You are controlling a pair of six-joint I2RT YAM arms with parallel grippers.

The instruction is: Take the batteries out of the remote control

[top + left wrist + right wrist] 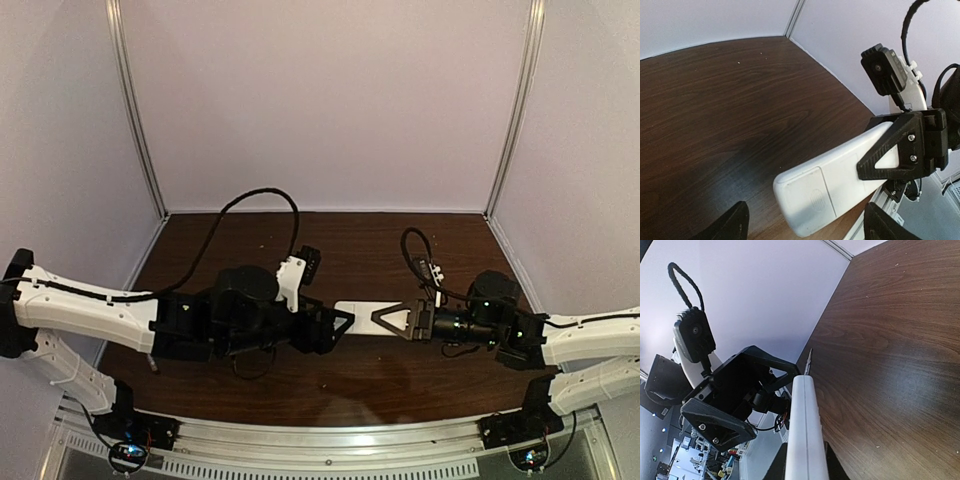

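The white remote control [360,312] is held in the air between my two arms, above the middle of the table. In the left wrist view its plain back [840,185] faces the camera and the battery cover is closed, so the batteries are hidden. My right gripper [388,320] is shut on the remote's right part; one black finger [895,150] lies across its back. The right wrist view shows the remote edge-on [802,430] between that gripper's fingers [805,467]. My left gripper [340,322] is open, its fingertips [735,222] standing wide either side of the remote's cover end without touching it.
A thin pointed metal tip [808,362] shows just past the remote's far end; what holds it is hidden. The dark wood table [330,385] is enclosed by pale walls [330,100] at the back and both sides. An aluminium rail [330,440] runs along the near edge.
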